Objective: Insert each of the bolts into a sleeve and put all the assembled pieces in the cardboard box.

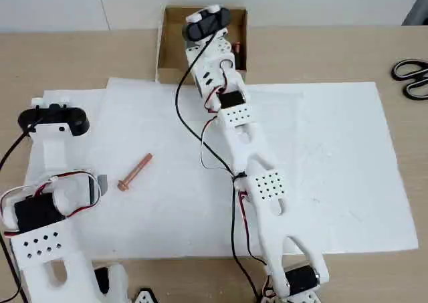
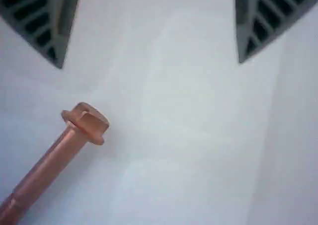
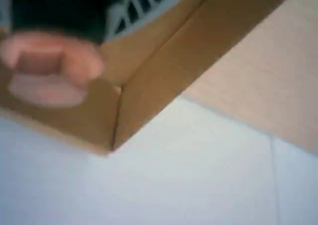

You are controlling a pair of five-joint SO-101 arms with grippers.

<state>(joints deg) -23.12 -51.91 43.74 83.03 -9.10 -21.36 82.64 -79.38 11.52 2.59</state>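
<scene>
1. In the high view, the bolt (image 1: 136,172) lies flat on the left half of the white paper sheet (image 1: 321,156), well in from its edges. It is copper-coloured and bare, with no sleeve on it. Its long axis runs diagonally, with the flanged head toward the sheet's near-left corner. The shank tip points toward the cardboard box (image 1: 161,49), which sits midway along the far edge of the tabletop (image 1: 334,55). The left arm (image 1: 47,182) stands just beside the head end. The right arm (image 1: 254,156) stretches across the sheet with the right gripper (image 1: 200,45) over the box, well apart from the bolt. I judge the left arm the one to take it. A reddish piece (image 1: 236,47) rests by the box's right wall, too small for me to identify. The scissors (image 1: 411,75) lie near the far-right corner.

2. In the left wrist view, the left gripper (image 2: 149,61) is spread wide with nothing between its jaws. The bolt's head lies nearer one jaw, short of the gap, and the shank leads away from both. I reckon I must shift over the shank and turn the wrist so the jaws close across it.

3. In the right wrist view, I see a corner of the box with the sheet beneath it. A blurred pinkish shape (image 3: 47,68) sits close to the camera. I cannot tell what it is, nor whether the right gripper is pinching anything.
</scene>
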